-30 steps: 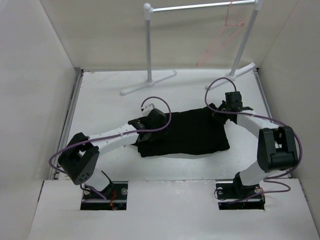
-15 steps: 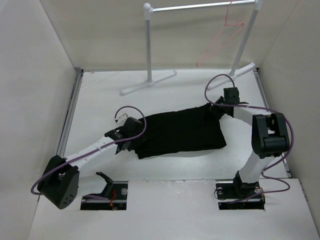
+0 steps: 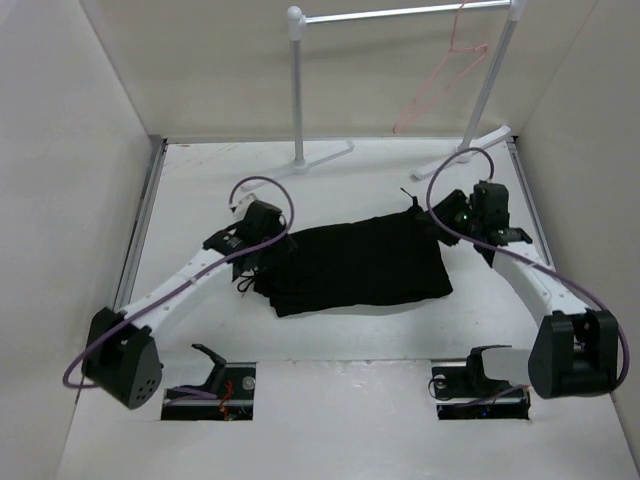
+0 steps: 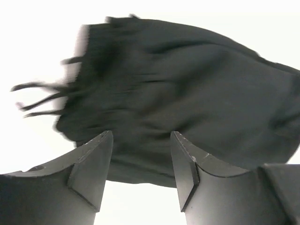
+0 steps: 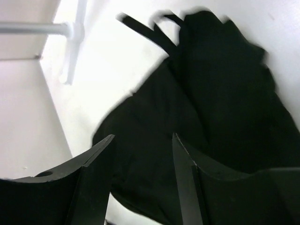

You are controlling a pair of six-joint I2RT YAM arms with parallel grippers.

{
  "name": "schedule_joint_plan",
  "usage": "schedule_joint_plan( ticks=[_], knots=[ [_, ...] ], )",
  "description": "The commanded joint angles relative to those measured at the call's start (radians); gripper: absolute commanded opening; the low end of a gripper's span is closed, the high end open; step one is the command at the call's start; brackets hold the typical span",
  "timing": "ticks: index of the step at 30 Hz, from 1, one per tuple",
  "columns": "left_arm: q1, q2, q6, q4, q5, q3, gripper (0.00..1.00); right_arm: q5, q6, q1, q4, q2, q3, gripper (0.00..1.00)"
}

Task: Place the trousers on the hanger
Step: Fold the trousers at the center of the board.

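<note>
The black trousers (image 3: 355, 265) lie folded flat in the middle of the table; they also show in the left wrist view (image 4: 187, 103) and the right wrist view (image 5: 206, 108). The pink wire hanger (image 3: 445, 75) hangs on the rack rail at the back right. My left gripper (image 3: 268, 248) is open and empty at the trousers' left edge, its fingers (image 4: 93, 164) above the cloth. My right gripper (image 3: 452, 216) is open and empty over the trousers' upper right corner, near the black drawstrings (image 5: 150, 28).
A white metal rack (image 3: 297, 90) with a tube rail stands at the back, its feet (image 3: 295, 165) on the table. White walls close in on both sides. Purple cables loop off both arms.
My left gripper has backed off the trousers to their left edge. My right arm has swung out to the right and its gripper now sits over the trousers' upper right corner.
</note>
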Motion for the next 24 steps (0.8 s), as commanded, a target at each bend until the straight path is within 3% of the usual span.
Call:
schedule_joint_plan(
  ticks=[1, 5, 8, 12, 16, 24],
  knots=[
    [-0.1, 0.148, 0.014, 0.098, 0.052, 0.112, 0.49, 0.006, -0.019, -0.011, -0.046, -0.06, -0.132, 0.52],
    [-0.167, 0.32, 0.016, 0.206, 0.069, 0.211, 0.49, 0.022, -0.01, -0.02, -0.038, -0.111, -0.225, 0.27],
    [-0.149, 0.415, 0.014, 0.264, 0.085, 0.226, 0.49, 0.064, -0.005, -0.043, -0.059, -0.128, -0.276, 0.18],
    [-0.088, 0.48, 0.022, 0.284, 0.085, 0.168, 0.49, 0.098, 0.01, -0.066, -0.082, -0.128, -0.328, 0.15],
    [-0.013, 0.443, 0.025, 0.292, 0.063, 0.061, 0.49, 0.101, 0.016, -0.054, -0.081, -0.106, -0.35, 0.16],
    [0.171, 0.268, 0.105, 0.264, 0.055, -0.064, 0.49, 0.09, 0.088, 0.133, -0.076, -0.076, -0.315, 0.19]
  ],
)
